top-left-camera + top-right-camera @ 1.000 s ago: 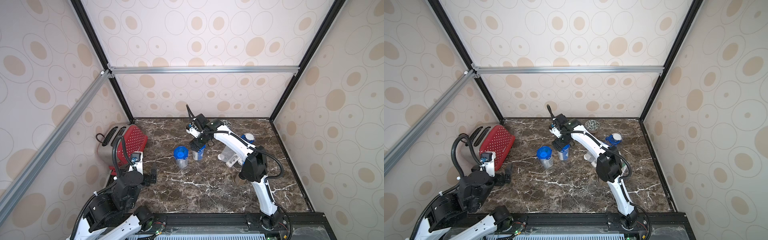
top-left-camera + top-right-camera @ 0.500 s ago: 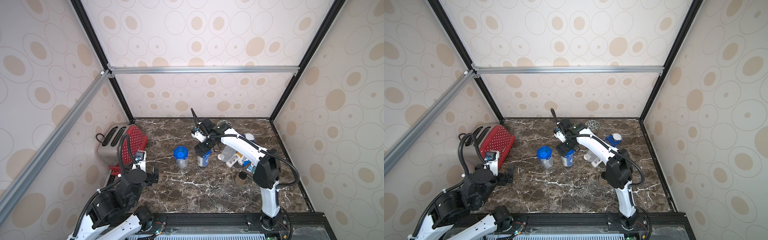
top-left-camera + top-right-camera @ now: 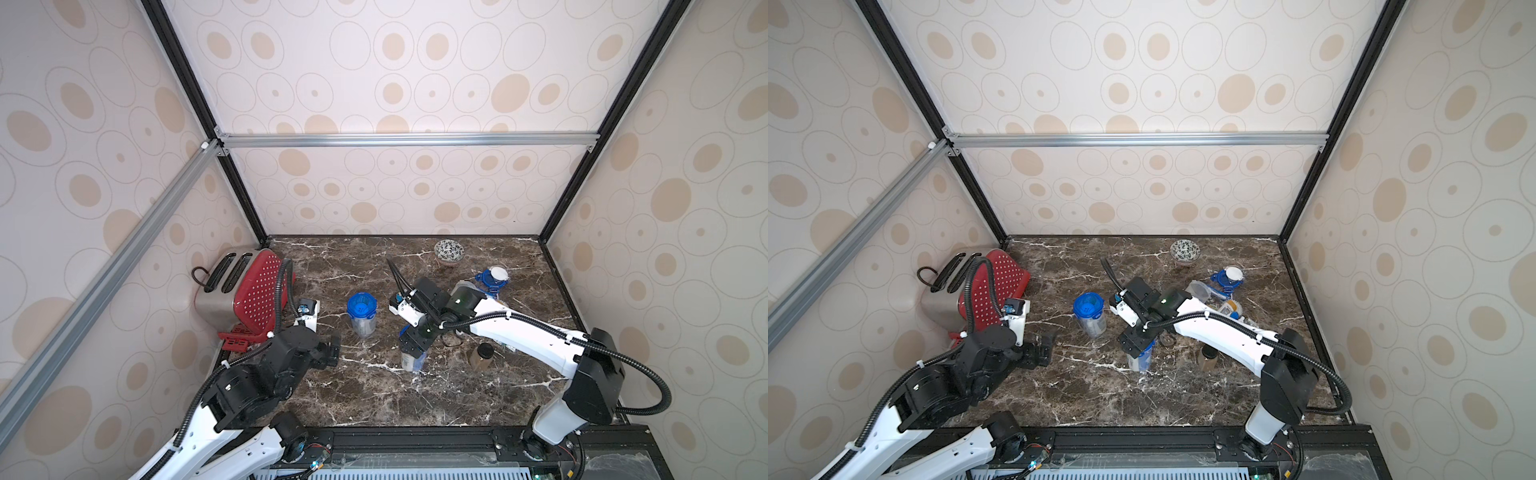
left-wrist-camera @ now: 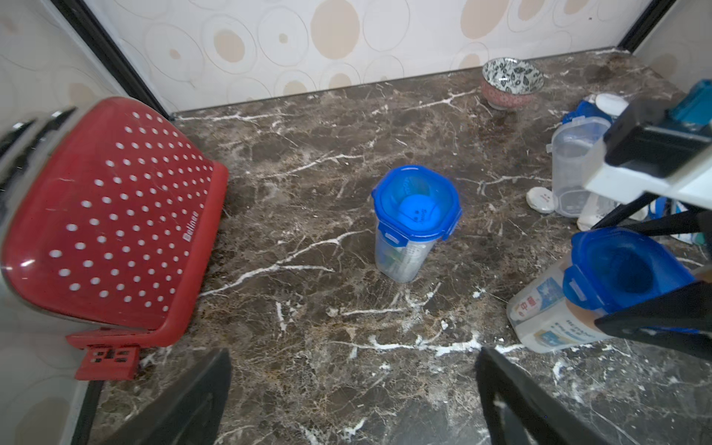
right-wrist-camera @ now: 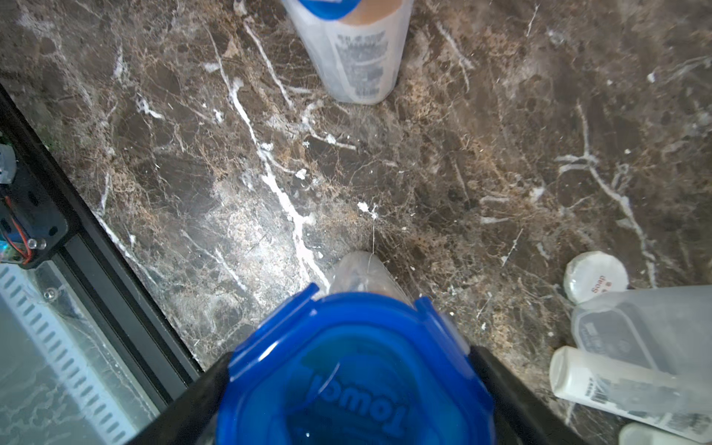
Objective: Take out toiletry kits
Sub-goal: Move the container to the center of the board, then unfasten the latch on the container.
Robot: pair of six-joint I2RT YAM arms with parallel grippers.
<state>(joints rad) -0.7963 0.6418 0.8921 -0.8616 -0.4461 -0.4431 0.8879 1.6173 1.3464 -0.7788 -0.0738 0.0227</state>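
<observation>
The right end effector (image 3: 414, 345) is clenched on a blue-lidded jar (image 3: 412, 362) mid-tabletop (image 3: 374, 395), a toiletry kit (image 4: 539, 308) inside it. The left end effector (image 3: 332, 352) is released and empty near the toaster (image 3: 245, 286). A soap packet (image 5: 595, 276) and a white bottle (image 5: 601, 385) lie beside a tipped lidless jar (image 5: 651, 327)

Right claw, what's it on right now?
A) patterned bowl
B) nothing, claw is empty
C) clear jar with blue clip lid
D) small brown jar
C: the right claw has a finger on each side of the blue lid of the clear jar, and the jar sits tilted in that grip.
</observation>
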